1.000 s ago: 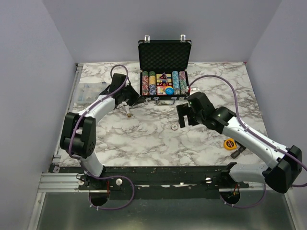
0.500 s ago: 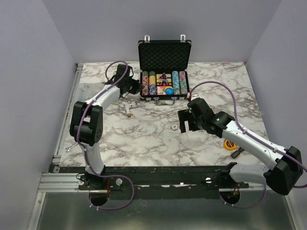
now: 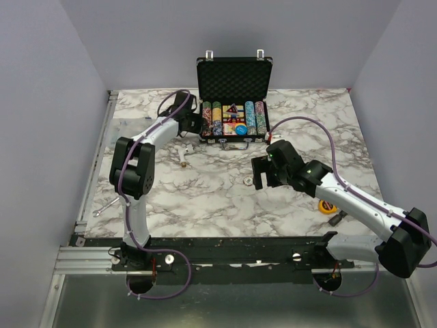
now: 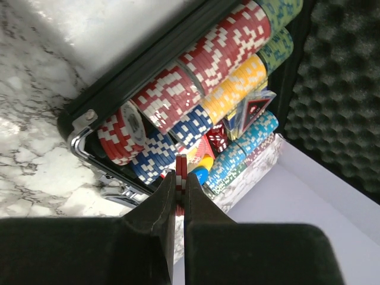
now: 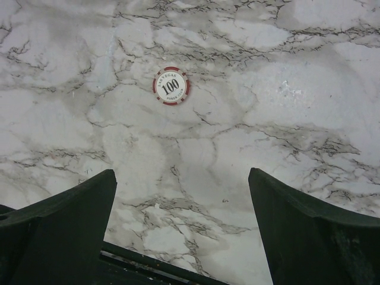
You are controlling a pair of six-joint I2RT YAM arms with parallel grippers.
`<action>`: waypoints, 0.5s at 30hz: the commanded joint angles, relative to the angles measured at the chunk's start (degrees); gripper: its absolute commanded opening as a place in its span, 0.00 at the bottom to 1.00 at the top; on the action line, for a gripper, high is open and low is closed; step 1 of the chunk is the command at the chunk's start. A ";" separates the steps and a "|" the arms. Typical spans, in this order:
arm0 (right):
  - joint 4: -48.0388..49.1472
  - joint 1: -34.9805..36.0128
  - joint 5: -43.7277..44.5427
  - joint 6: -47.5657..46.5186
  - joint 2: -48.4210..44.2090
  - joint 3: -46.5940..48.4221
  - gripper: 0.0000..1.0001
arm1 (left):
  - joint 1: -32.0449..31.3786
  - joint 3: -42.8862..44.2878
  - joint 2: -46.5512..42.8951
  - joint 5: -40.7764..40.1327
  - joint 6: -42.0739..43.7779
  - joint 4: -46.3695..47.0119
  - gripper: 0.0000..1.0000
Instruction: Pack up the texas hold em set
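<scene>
The small black briefcase [image 3: 235, 74] stands open at the back of the table, its lid upright, with multicoloured chip rows [image 3: 232, 117] inside. My left gripper [image 3: 196, 124] is at the case's left end, shut on two red-and-white chips [image 4: 181, 178] held edge-on just over the chip rows [image 4: 196, 89]. A loose red-and-white 100 chip [image 3: 248, 181] lies flat on the marble; it also shows in the right wrist view [image 5: 171, 85]. My right gripper [image 3: 259, 175] hangs open and empty just right of that chip.
A yellow-and-black tape measure [image 3: 328, 205] lies by the right arm. A small white plastic object [image 3: 183, 156] lies left of the case front. A clear plastic bag [image 3: 123, 130] sits at the left table edge. Grey walls enclose the marble table [image 3: 205, 198].
My left gripper has moved back, up to the case's left end, with the chips in it. My right gripper has dropped nearer the table beside the loose chip.
</scene>
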 commanded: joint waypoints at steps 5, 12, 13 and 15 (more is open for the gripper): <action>1.43 -0.10 -0.92 0.82 1.05 -1.17 0.95 | -0.52 -1.48 -0.51 -3.99 -10.02 -7.61 0.00; 1.51 -0.10 -0.98 0.94 0.78 -1.27 0.95 | -0.43 0.96 1.18 -2.61 -12.80 -12.07 0.00; 1.50 -0.06 -0.94 0.90 0.75 -1.30 0.95 | -0.43 0.92 1.23 -2.51 -13.41 -12.12 0.00; 1.58 -0.07 -1.01 0.94 0.55 -1.39 0.95 | -0.43 0.47 1.20 -2.73 -14.39 -11.77 0.00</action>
